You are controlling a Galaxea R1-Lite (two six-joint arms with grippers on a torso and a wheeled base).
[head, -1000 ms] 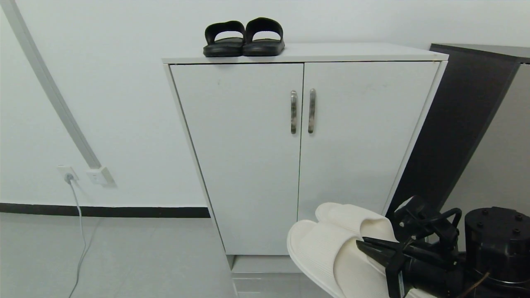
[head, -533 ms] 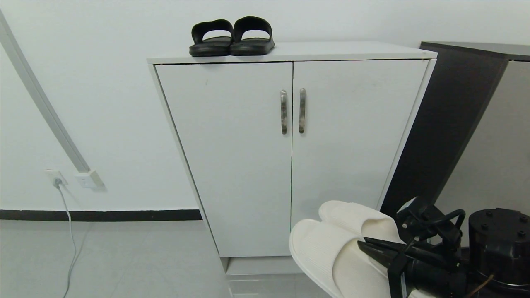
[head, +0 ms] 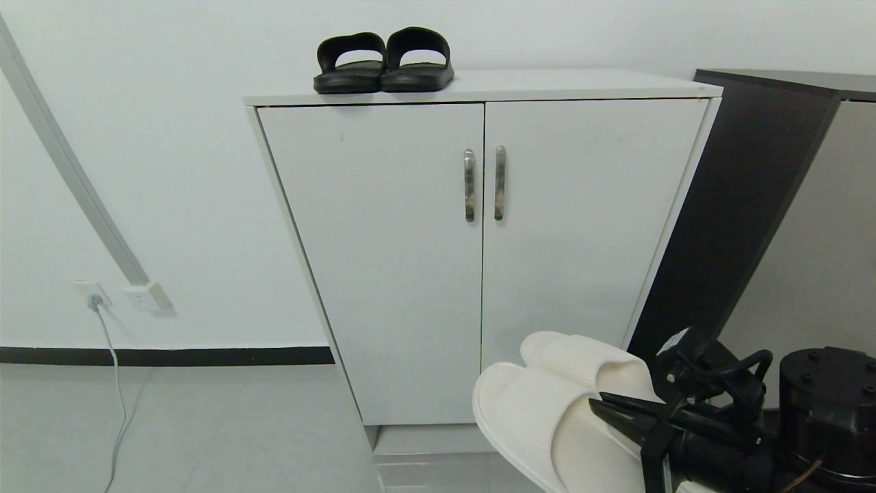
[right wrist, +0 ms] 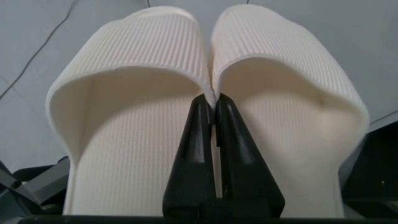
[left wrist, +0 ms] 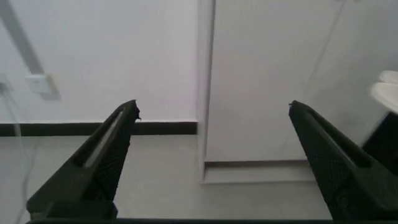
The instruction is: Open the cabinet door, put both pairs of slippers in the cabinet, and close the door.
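Cabinet doors (head: 390, 260) shut; black slippers (head: 383, 61) atop, dark cabinet (head: 739, 205) just beside.

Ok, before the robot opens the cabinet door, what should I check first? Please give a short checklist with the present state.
1. Left gripper open and empty: ok.
2. Right gripper shut on the white slippers: ok.
3. Left handle and right handle free to grasp: ok.
4. White slippers clear of the door's swing: cannot tell; they hang low before the right door.
5. Black slippers steady on the cabinet top: ok.
6. Room inside the cabinet: cannot tell, doors shut.
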